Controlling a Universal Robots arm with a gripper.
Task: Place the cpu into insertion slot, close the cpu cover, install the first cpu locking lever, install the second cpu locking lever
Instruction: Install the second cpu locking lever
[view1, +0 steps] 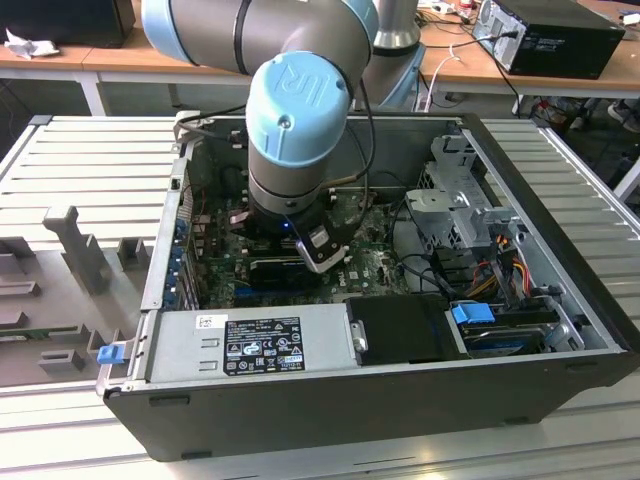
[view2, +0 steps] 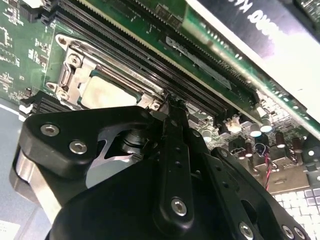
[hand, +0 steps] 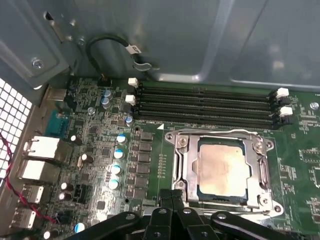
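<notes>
First wrist view shows the cpu cover (hand: 222, 167) shut over the cpu (hand: 223, 167).

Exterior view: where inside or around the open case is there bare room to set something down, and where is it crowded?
Bare: the ribbed table on both sides of the computer case, and the flat top of the power supply. Crowded: the motherboard beneath the gripper, and the drive cage with its cables at the exterior view's right.
</notes>
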